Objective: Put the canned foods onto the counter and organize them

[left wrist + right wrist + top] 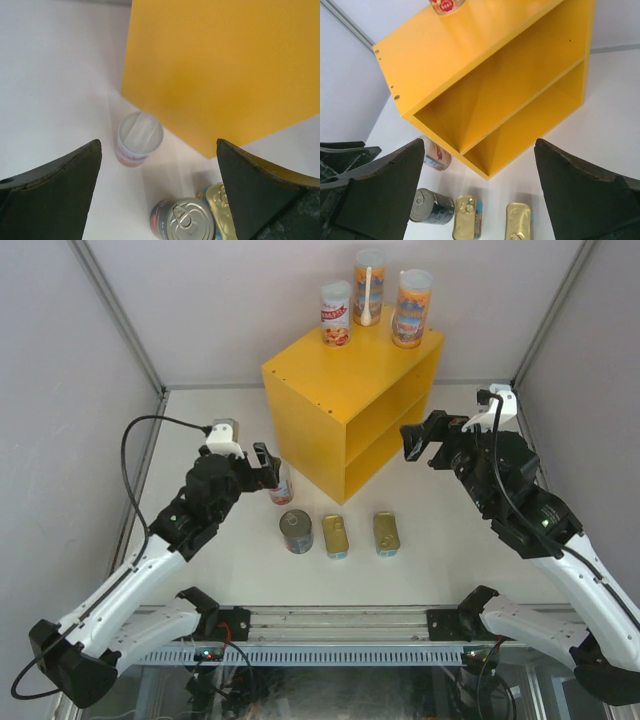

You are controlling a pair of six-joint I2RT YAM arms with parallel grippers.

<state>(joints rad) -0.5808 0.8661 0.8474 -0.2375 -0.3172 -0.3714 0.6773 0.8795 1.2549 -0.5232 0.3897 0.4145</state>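
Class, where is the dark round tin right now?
In the top view the dark round tin sits on the white table, in front of the yellow counter, left of a flat gold-topped tin and nearer than the slim can.

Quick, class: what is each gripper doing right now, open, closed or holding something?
Left gripper: open, holding nothing.
Right gripper: open, holding nothing.

Smooth matt counter (pixel 340 380); shiny metal round tin (pixel 190 221)

White table (pixel 450 560) carries yellow counter (pixel 330 390) toward rear centre. Slim can (pixel 285 486) upright just beside counter's near-left corner. Nearer front, in a row, apart: dark round tin (pixel 296 531), flat tin (pixel 336 536), second flat tin (pixel 386 533).
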